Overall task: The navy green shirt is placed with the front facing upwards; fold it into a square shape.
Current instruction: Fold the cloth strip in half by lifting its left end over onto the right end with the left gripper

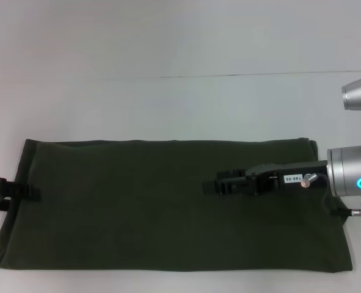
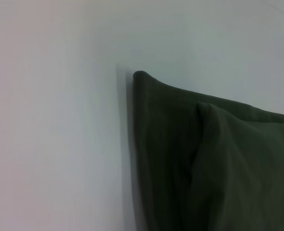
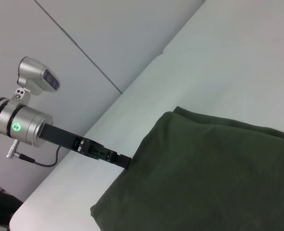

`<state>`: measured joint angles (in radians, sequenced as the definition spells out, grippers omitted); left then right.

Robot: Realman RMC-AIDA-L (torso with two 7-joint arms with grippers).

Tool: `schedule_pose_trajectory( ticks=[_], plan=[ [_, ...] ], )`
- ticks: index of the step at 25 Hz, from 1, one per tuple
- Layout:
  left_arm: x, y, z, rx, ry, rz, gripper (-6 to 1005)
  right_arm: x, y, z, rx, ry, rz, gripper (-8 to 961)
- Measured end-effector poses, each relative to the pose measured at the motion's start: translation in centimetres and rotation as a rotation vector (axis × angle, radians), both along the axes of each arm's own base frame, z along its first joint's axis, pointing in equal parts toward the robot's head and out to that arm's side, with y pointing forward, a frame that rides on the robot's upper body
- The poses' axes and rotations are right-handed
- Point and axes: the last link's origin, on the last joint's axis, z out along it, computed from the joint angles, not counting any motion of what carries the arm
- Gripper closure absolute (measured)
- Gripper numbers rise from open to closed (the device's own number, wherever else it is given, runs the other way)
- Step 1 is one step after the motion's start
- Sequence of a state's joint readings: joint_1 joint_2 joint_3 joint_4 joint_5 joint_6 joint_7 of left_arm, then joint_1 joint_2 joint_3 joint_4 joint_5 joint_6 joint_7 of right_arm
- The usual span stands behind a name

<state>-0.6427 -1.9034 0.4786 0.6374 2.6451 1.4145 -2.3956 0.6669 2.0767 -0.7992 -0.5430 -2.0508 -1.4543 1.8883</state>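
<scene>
The navy green shirt (image 1: 137, 207) lies flat on the white table (image 1: 168, 104), folded into a long plain green rectangle; no lettering shows. My left gripper (image 1: 32, 193) reaches in low from the left and rests at the middle of the shirt's left edge. The right wrist view shows the left gripper (image 3: 124, 162) touching that edge of the shirt (image 3: 218, 178). My right gripper (image 1: 220, 184) hangs over the shirt's right half, pointing left, a little above the cloth. The left wrist view shows a corner of the shirt (image 2: 218, 168) with a folded layer on top.
Bare white table surrounds the shirt at the back and on the left. A seam (image 1: 259, 75) runs across the table at the back. The shirt's near edge lies close to the table's front edge.
</scene>
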Motion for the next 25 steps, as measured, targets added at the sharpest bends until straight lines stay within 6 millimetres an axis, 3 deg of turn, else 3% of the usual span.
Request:
schedule_pose_trajectory(
  ticks=[25],
  plan=[
    [1.0,0.2,-1.2,-0.040,-0.023,-0.011,104,-0.1,0.1,0.0,0.000,-0.001,0.003,188]
  ],
)
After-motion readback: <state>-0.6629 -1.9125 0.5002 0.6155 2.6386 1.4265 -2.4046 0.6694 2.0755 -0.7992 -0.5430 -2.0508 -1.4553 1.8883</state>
